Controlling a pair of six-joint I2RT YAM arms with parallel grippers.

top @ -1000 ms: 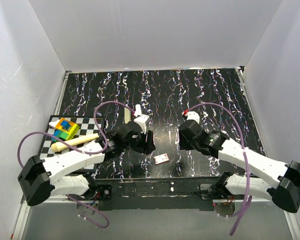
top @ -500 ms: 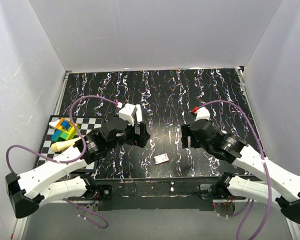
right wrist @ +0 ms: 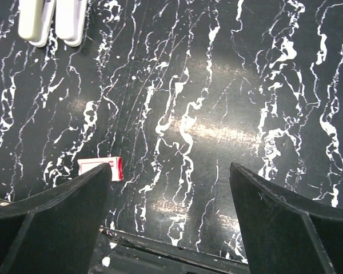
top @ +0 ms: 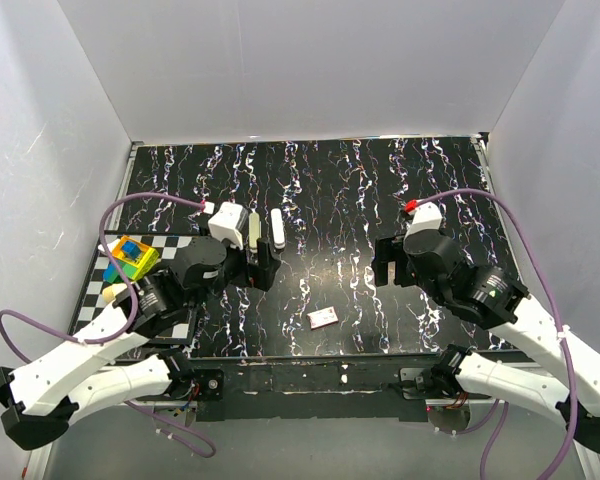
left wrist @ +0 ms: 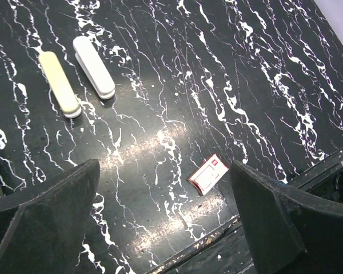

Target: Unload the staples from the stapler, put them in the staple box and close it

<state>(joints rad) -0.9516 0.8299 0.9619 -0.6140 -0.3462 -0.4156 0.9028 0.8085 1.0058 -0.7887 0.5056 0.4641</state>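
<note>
Two staplers lie side by side at the middle left of the black marbled table: a cream stapler (top: 252, 230) and a white stapler (top: 277, 228). Both show in the left wrist view, cream (left wrist: 59, 84) and white (left wrist: 94, 67), and at the top left of the right wrist view, cream (right wrist: 37, 20) and white (right wrist: 71, 20). No staples are in view. My left gripper (top: 262, 268) hangs open and empty just in front of the staplers (left wrist: 166, 228). My right gripper (top: 388, 263) is open and empty, well to their right (right wrist: 168, 222).
A small flat pink-and-white box (top: 322, 318) lies near the front edge, also in both wrist views (left wrist: 207, 174) (right wrist: 100, 167). A checkered board (top: 102, 275) at the left holds coloured blocks (top: 130, 258). White walls close in the table.
Both arms have pulled back and risen. My left gripper moved left and back, and both staplers now show uncovered. My right gripper moved right.
</note>
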